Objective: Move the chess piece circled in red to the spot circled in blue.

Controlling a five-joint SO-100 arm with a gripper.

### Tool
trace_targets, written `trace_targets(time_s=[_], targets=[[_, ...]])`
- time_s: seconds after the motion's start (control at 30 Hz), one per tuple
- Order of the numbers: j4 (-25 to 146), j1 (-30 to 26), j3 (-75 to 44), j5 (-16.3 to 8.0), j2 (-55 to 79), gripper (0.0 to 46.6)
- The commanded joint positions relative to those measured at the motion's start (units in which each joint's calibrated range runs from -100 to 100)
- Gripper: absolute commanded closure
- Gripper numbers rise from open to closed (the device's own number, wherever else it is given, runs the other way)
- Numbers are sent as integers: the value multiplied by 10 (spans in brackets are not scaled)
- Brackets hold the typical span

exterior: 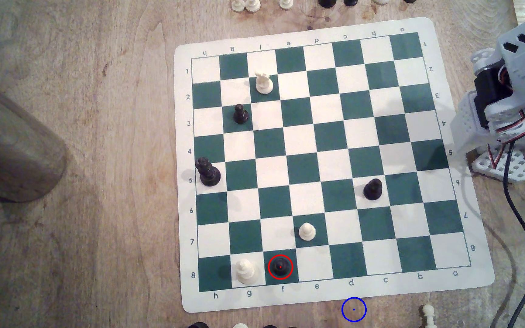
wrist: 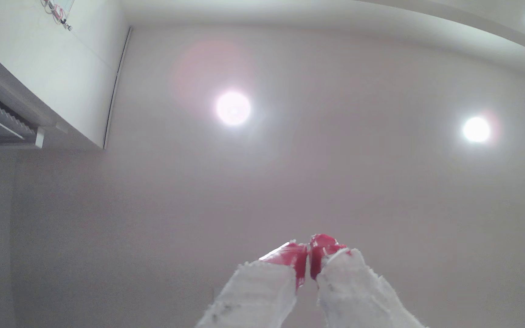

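Nearest the exterior camera, a blue-ringed spot (exterior: pixel 353 309) is sitting on bare wooden surface (exterior: pixel 97 220), just off the chessboard's (exterior: pixel 324 164) near edge, below the d file. A spare white pawn (exterior: pixel 428 312) is lying well to the exterior view's right of it. Just inside the board, a small black pawn (exterior: pixel 280 266) ringed in red is standing upright on the green f8 square, with a white piece (exterior: pixel 244 270) right beside it on g8 and a white pawn (exterior: pixel 307 231) one rank further in. Further away, other black and white pieces are dotting the board. At the exterior view's right edge, the white robot arm (exterior: pixel 513 104) is sitting folded beside the board, well apart from the pawn. In the wrist view, the claw (wrist: pixel 308 252) is pointing up at a ceiling with lamps, its red-tipped fingers (wrist: pixel 289 257) clenched together on nothing. The pawn is probably light, stiff and slippery, so gripping around the neck below the ball head looks safest, approaching so as to avoid nudging the g8 neighbour.
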Motion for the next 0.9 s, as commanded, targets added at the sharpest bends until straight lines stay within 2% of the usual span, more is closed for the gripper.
trace_targets(time_s=[0.0,0.3,0.4,0.47,0.57,0.6,0.77,0.87], targets=[[108,-19,4,1,3,464],[428,-44,-116,-2,3,464],[617,-50,-178,-2,3,464],[819,-50,-240,-3,4,464],[962,-46,-303,-3,7,464],[1056,-37,-340,-3,4,464],[1249,-22,-414,-7,29,464],[1306,-23,-430,-7,54,464]])
